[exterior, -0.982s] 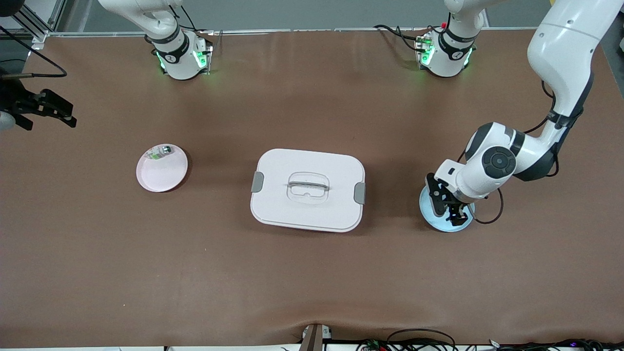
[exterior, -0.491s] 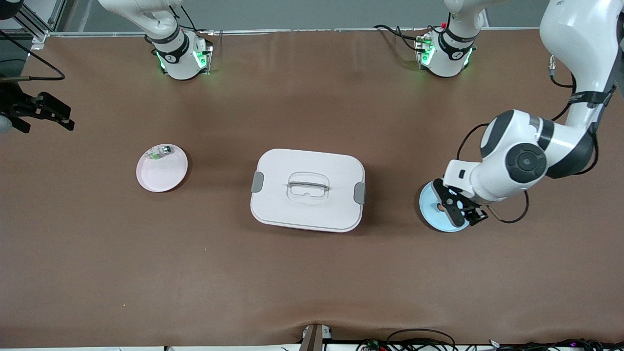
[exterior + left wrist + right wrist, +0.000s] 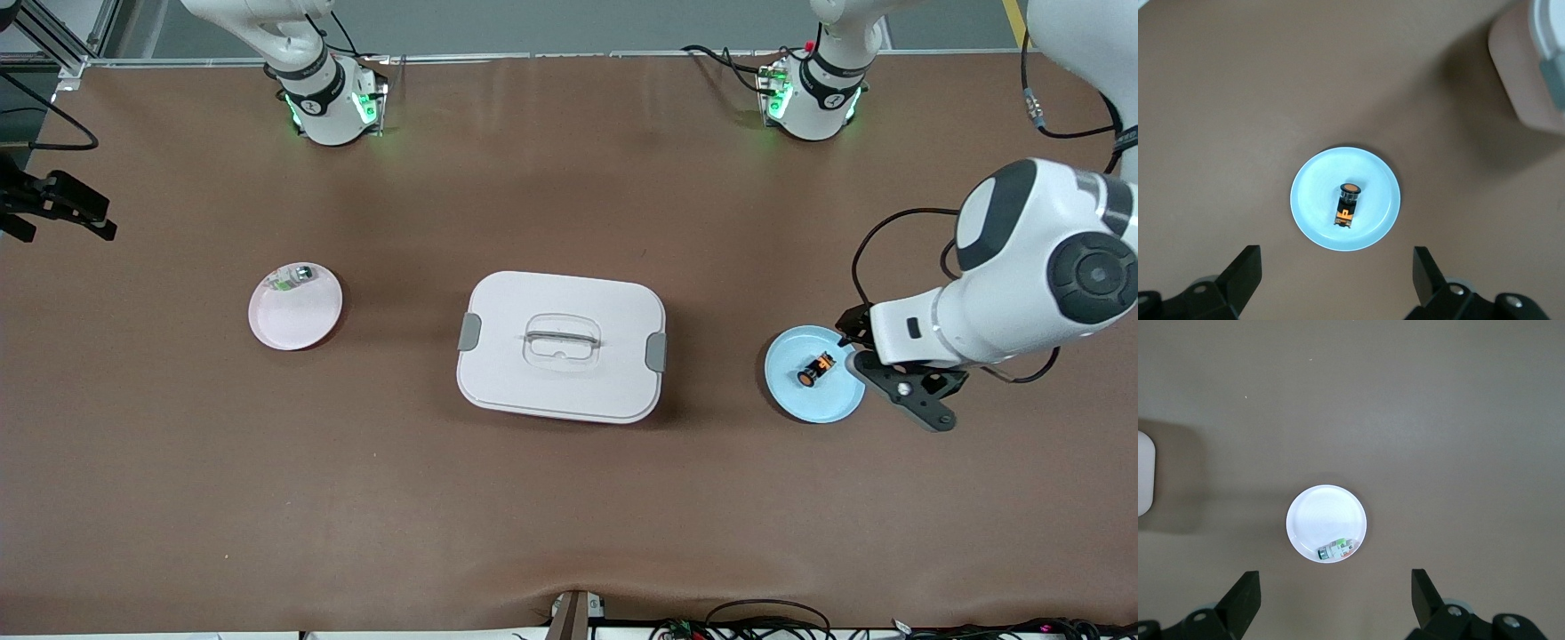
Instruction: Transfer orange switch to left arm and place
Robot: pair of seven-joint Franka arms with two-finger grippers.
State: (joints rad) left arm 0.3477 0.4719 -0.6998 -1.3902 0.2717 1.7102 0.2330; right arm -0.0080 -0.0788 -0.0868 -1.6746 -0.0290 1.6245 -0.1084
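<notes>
The orange switch (image 3: 815,370) lies on its side on a light blue plate (image 3: 791,391), toward the left arm's end of the table. In the left wrist view the switch (image 3: 1348,204) lies in the middle of the plate (image 3: 1311,213). My left gripper (image 3: 889,378) hangs open and empty in the air, over the plate's edge, and its own view (image 3: 1337,280) shows the fingers wide apart. My right gripper (image 3: 58,212) is open and empty (image 3: 1335,600), high over the right arm's end of the table. The white box (image 3: 561,345) stands mid-table between the plates.
A pale pink plate (image 3: 302,320) lies toward the right arm's end and holds a small clear-green and silver part (image 3: 293,277); the part (image 3: 1336,550) and plate (image 3: 1318,513) also show in the right wrist view. The box's edge shows in both wrist views (image 3: 1538,67) (image 3: 1143,473).
My left gripper has risen off the blue plate and drawn away toward the table's end, uncovering the switch on the plate. My right gripper has drifted slightly toward its table end.
</notes>
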